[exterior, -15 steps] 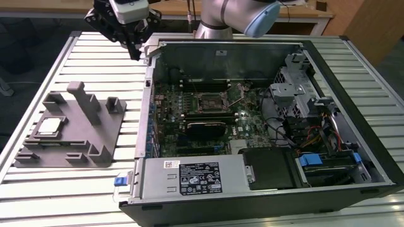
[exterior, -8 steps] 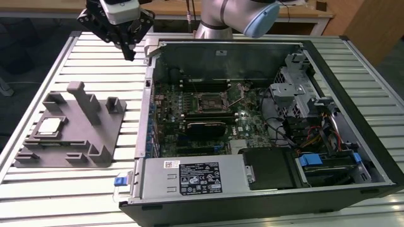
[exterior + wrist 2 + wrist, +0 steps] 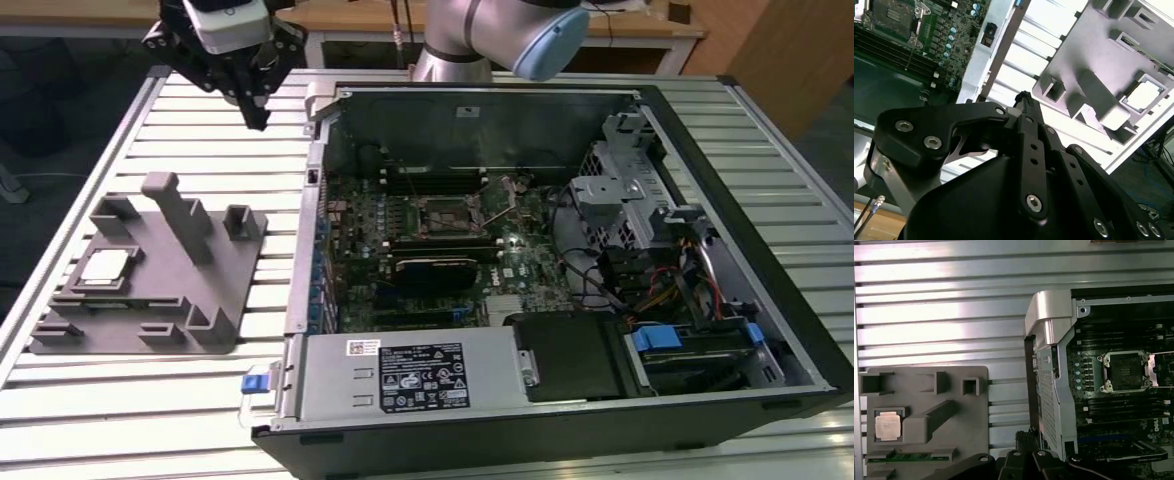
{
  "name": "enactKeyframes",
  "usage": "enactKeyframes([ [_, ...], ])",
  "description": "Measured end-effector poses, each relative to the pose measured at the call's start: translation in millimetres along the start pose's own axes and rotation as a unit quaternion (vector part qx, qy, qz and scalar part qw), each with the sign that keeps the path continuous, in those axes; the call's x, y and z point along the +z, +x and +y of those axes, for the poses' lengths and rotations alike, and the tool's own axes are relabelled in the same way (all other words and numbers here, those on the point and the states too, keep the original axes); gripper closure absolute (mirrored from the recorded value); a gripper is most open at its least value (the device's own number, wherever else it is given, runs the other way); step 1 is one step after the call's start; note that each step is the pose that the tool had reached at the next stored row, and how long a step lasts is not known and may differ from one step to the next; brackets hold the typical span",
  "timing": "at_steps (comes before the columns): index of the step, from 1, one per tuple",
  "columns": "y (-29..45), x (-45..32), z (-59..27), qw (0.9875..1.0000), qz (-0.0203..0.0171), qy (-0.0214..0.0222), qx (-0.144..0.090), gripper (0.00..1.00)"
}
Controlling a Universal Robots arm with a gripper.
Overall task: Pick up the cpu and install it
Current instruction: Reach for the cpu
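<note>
The hand [image 3: 254, 122] is hovering clenched and empty above the desk [image 3: 94, 400] beside the computer case [image 3: 400, 375]. The cpu [image 3: 107, 266] is sitting in the grey fixture block [image 3: 200, 290].

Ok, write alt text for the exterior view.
The cpu sits in a grey fixture block on a slatted table, beside an open computer case with its motherboard socket exposed. The end effector hangs above the table, clear of the block, holding nothing.
</note>
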State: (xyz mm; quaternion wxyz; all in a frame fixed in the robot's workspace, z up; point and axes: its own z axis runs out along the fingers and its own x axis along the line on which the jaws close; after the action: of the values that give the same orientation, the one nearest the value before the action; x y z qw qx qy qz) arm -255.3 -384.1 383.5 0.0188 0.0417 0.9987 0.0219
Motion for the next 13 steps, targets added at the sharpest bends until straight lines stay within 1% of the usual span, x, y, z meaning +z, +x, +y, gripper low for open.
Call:
enactKeyframes([
  [13, 26.7, 3.0, -2.4, 1.0, -0.0013, -0.0001, 0.0, 0.89],
])
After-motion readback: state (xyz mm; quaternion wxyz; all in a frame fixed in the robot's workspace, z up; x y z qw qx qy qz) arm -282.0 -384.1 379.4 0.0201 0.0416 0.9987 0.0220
